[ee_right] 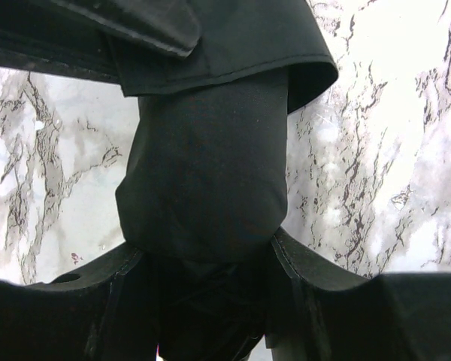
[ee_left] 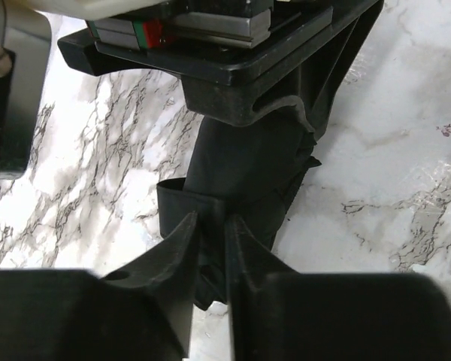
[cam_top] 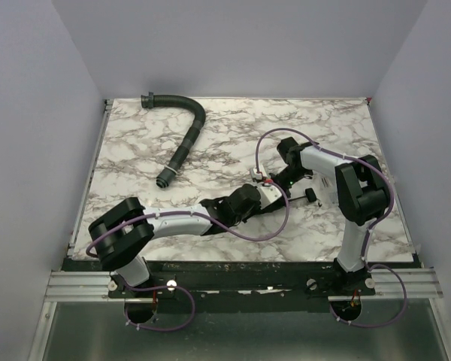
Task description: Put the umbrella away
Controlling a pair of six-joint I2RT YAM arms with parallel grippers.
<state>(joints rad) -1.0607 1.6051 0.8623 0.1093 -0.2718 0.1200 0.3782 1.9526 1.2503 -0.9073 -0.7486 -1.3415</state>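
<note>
The umbrella is a short black fabric bundle, held just above the marble table between both grippers. In the top view little of it shows. My left gripper is shut on a thin fold of the umbrella's fabric; in the top view it sits at mid table. My right gripper is shut on the thick end of the bundle, one finger on each side; in the top view it faces the left gripper. Its underside shows in the left wrist view. The thin shaft sticks out toward the right arm.
A black ribbed curved hose lies at the back left of the marble table. The small black knob of the umbrella's shaft is beside the right arm. Grey walls stand on three sides.
</note>
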